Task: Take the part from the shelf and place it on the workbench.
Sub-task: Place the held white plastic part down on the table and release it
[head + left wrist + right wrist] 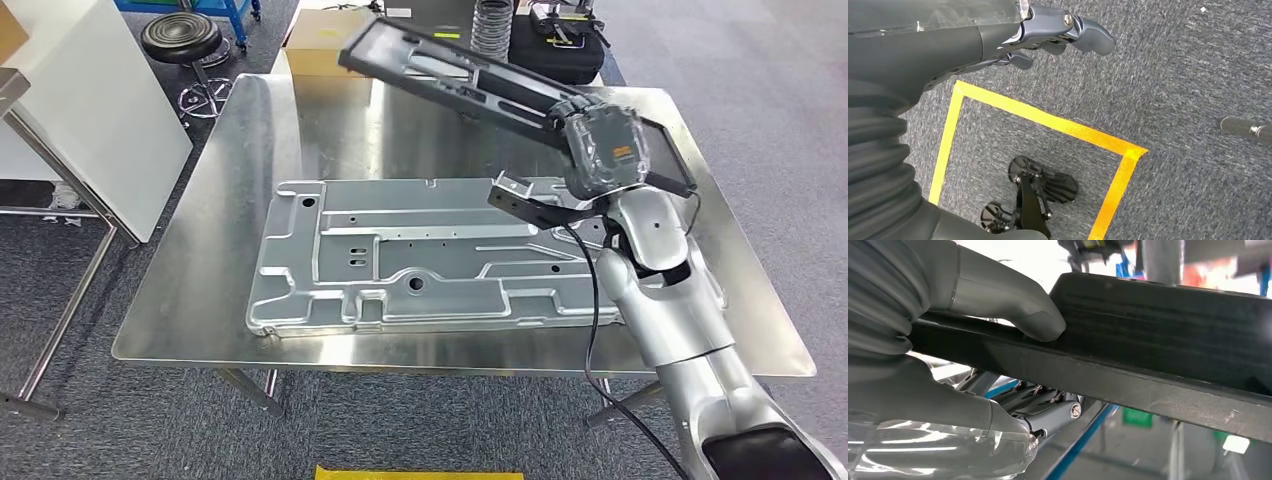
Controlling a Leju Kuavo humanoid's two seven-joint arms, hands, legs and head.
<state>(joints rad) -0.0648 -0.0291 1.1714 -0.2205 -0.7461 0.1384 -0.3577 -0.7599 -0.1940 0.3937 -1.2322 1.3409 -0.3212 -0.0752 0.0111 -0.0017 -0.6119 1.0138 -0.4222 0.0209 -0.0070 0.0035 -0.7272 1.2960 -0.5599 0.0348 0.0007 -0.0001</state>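
A long dark stamped panel (450,75) hangs tilted in the air above the far right of the steel workbench (200,290). My right hand (603,148) grips it near its right end. In the right wrist view the thumb (1013,305) presses on top of the dark panel (1158,340) and the fingers (1048,407) curl under its edge. A silver stamped panel (420,260) lies flat on the bench below. My left hand (1048,32) hangs over the grey carpet with fingers slightly curled, holding nothing.
A white board (90,100) leans at the bench's left. Behind the bench stand a black stool (182,38), a cardboard box (325,40) and a black case (565,40). Yellow tape (1048,122) marks a square on the carpet.
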